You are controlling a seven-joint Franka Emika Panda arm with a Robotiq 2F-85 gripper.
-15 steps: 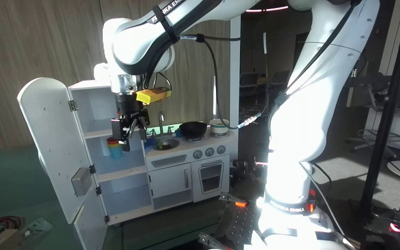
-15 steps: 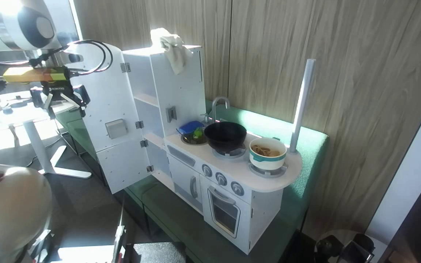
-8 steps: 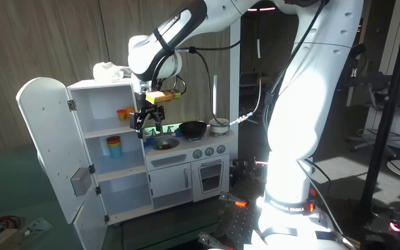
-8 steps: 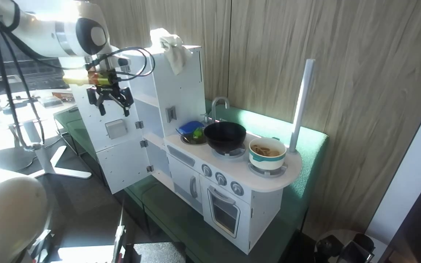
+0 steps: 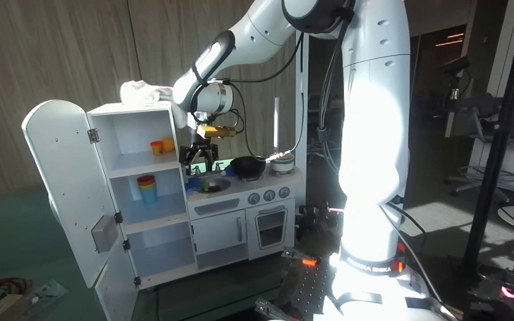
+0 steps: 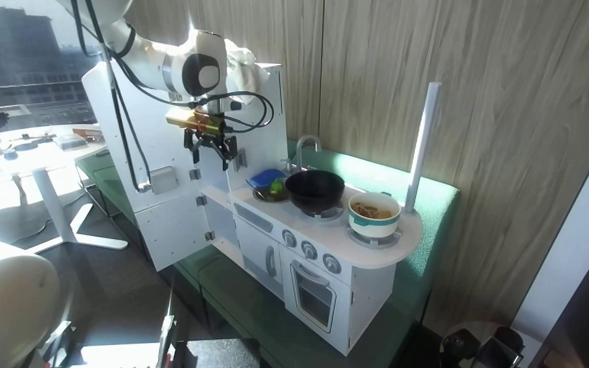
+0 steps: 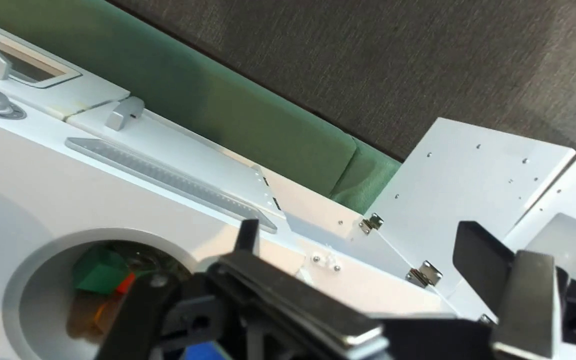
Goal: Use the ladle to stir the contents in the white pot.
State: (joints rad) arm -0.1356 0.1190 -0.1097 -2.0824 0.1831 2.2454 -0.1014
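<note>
Jaws apart, your black two-fingered gripper (image 6: pixel 210 161) hung in midair, well away from the round white, teal-banded pot (image 6: pixel 374 229) holding several small brown pieces (image 6: pixel 371 210).

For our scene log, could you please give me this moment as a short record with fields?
pincer: open, holding nothing
pot: on a burner, brown pieces inside
wok: on the other burner
sink: green item inside
cloth: on top of the cabinet
doors: open
ladle: cannot be made out
</note>
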